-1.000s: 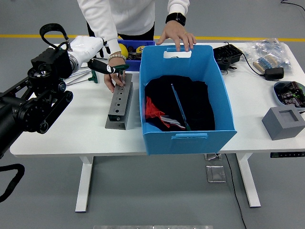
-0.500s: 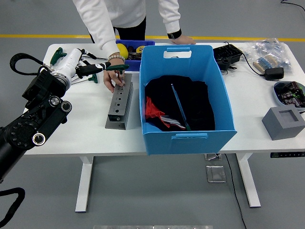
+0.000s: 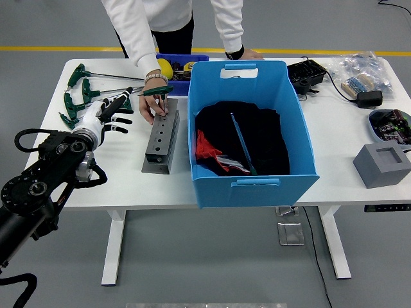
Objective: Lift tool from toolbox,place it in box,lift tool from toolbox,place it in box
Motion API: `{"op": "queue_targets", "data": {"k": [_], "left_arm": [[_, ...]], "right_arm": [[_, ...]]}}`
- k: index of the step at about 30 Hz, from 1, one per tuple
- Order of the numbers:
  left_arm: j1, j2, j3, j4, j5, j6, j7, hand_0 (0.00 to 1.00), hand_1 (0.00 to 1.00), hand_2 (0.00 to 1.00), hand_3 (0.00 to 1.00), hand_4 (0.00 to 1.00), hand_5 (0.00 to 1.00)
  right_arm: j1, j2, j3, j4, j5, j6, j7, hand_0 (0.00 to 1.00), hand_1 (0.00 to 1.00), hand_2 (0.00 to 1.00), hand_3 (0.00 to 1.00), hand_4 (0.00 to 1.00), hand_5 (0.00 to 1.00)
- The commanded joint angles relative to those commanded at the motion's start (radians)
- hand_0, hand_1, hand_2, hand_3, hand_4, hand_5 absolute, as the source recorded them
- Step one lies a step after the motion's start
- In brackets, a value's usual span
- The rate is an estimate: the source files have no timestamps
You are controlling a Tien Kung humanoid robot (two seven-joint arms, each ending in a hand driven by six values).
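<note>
Head view: left hand, fingers spread and holding nothing, just left of the green-handled tool

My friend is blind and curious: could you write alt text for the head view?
A robot's left hand, fingers spread and empty, reaches over a white table toward green-handled tools. Across the table a person's hand holds a green-handled tool over a grey metal block, beside a big blue box with dark cloth inside.

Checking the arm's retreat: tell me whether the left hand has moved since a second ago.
Yes. The left hand has pulled back toward the near-left, away from the grey metal block and the green-handled tool, which the person's hand still holds.
</note>
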Motion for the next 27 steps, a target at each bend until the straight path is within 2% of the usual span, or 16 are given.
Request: {"op": "queue_targets", "data": {"k": [3, 4, 9, 10, 18, 21, 27], "left_arm": [[-0.001, -0.005, 0.014, 0.010, -0.130, -0.020, -0.024, 0.361, 0.538, 0.684, 0.855, 0.780, 0.831], [-0.001, -0.006, 0.017, 0.013, -0.169, -0.024, -0.030, 0.404, 0.570, 0.728, 0.870, 0.799, 0.898], [-0.008, -0.016, 0.034, 0.043, -0.383, -0.052, -0.070, 0.404, 0.570, 0.728, 0.870, 0.799, 0.898], [-0.010, -0.017, 0.037, 0.051, -0.423, -0.060, -0.076, 0.413, 0.585, 0.746, 0.888, 0.816, 0.936], [-0.030, -0.022, 0.059, 0.112, -0.738, -0.098, -0.134, 0.403, 0.591, 0.739, 0.889, 0.829, 0.937], [-0.037, -0.022, 0.068, 0.127, -0.773, -0.117, -0.152, 0.403, 0.591, 0.739, 0.889, 0.829, 0.937], [-0.061, -0.022, 0.095, 0.161, -0.784, -0.146, -0.178, 0.401, 0.591, 0.735, 0.895, 0.835, 0.941]], "right_arm": [[0.000, 0.000, -0.001, 0.000, 0.001, 0.000, 0.000, 0.627, 0.612, 0.688, 0.535, 0.788, 0.571], [0.000, 0.001, -0.002, 0.000, 0.002, 0.000, 0.000, 0.627, 0.613, 0.688, 0.535, 0.788, 0.572], [0.000, 0.002, -0.006, 0.000, 0.006, -0.001, 0.000, 0.627, 0.613, 0.688, 0.535, 0.788, 0.572], [0.000, 0.002, -0.006, 0.000, 0.005, -0.001, -0.001, 0.623, 0.614, 0.688, 0.535, 0.787, 0.572], [0.000, 0.002, -0.017, 0.000, 0.007, 0.000, -0.002, 0.621, 0.614, 0.688, 0.534, 0.786, 0.572], [0.000, 0.003, -0.020, 0.000, 0.008, -0.001, -0.002, 0.621, 0.614, 0.688, 0.534, 0.786, 0.572], [0.001, 0.003, -0.027, 0.000, 0.008, 0.000, -0.003, 0.621, 0.614, 0.688, 0.534, 0.785, 0.573]]}}
